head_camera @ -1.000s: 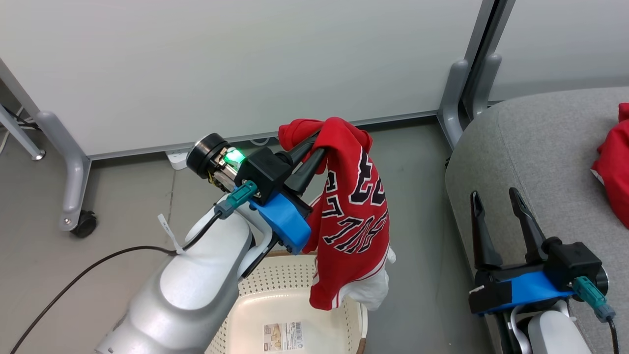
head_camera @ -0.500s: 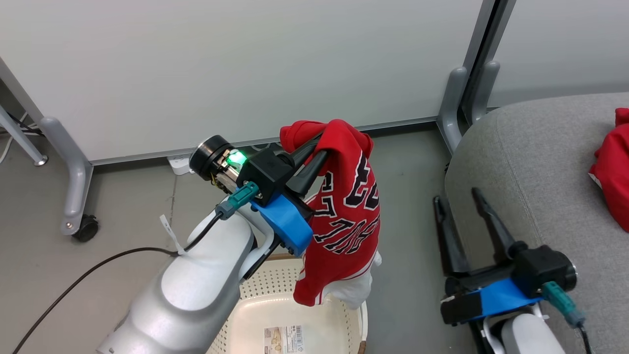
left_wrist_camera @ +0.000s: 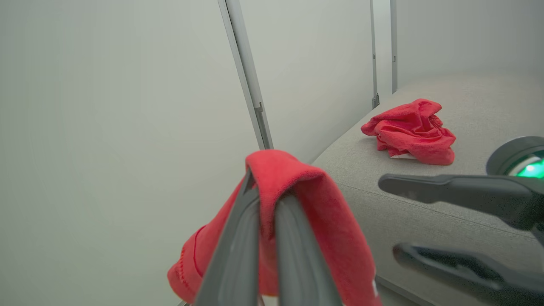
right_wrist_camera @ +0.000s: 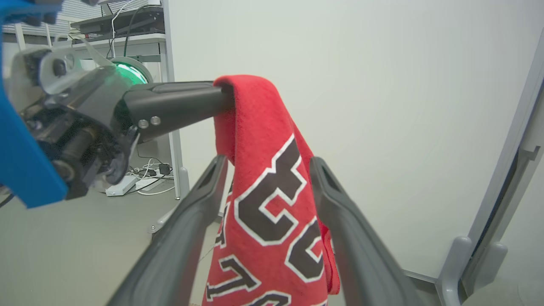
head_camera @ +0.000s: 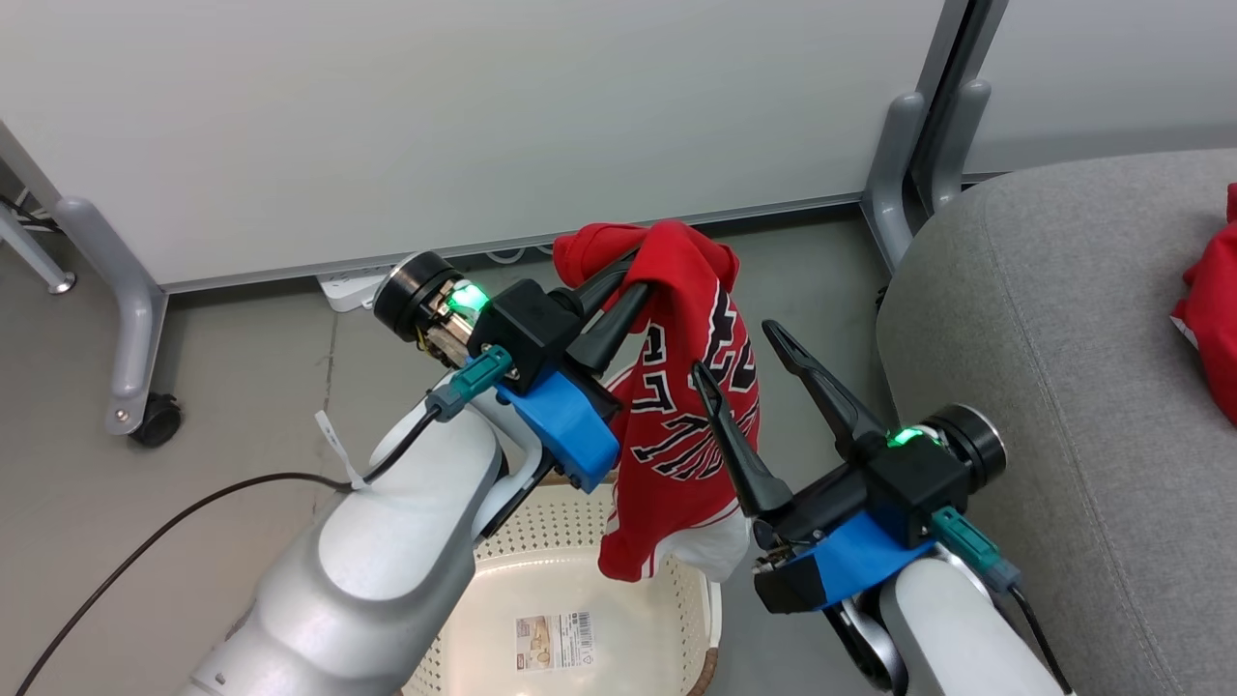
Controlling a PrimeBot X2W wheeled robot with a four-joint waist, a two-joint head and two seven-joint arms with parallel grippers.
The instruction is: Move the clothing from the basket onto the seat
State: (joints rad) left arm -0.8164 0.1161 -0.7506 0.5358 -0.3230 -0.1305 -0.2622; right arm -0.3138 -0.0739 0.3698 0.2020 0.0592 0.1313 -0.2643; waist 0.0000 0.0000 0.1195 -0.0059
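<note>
Above the basket [head_camera: 541,553] my left pincer [head_camera: 630,275] clamps the jersey [head_camera: 691,430]; my right pincer [head_camera: 733,348] gapes wide (empty) alongside. A thin pinch could slip, letting it fall in.

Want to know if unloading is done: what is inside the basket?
The basket shows a bare cream floor with a printed label. The hanging jersey and left forearm hide the rest.
</note>
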